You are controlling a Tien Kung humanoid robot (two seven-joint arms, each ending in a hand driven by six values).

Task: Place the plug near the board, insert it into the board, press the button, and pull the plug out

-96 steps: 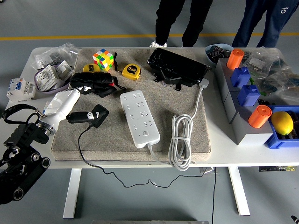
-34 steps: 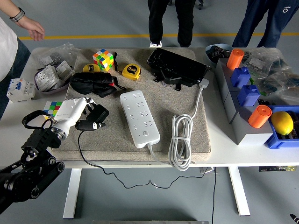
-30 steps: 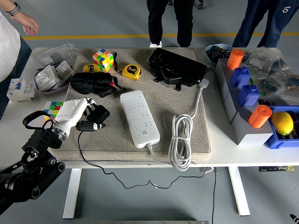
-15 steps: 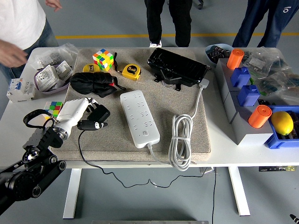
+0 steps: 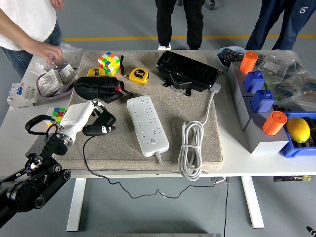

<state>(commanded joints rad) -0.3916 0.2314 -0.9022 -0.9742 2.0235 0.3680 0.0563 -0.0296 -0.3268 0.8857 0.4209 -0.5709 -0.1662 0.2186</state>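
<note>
At the lower left of the frame, the robot's left arm (image 5: 29, 170) is black, built from rounded jointed segments with a looping black cable near the wrist. Its left hand (image 5: 79, 116) has a smooth white shell and dark fingers. A person at upper left (image 5: 27, 19) wears a white shirt and blue jeans.

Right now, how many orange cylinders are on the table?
2, both at the right side. One orange cylinder stands at the far end of the grey blocks; the other orange cylinder stands nearer, beside the lemon. Clutter there could hide more.

The left hand (image 5: 94, 120) partly hides the black plug (image 5: 102, 122).
</note>
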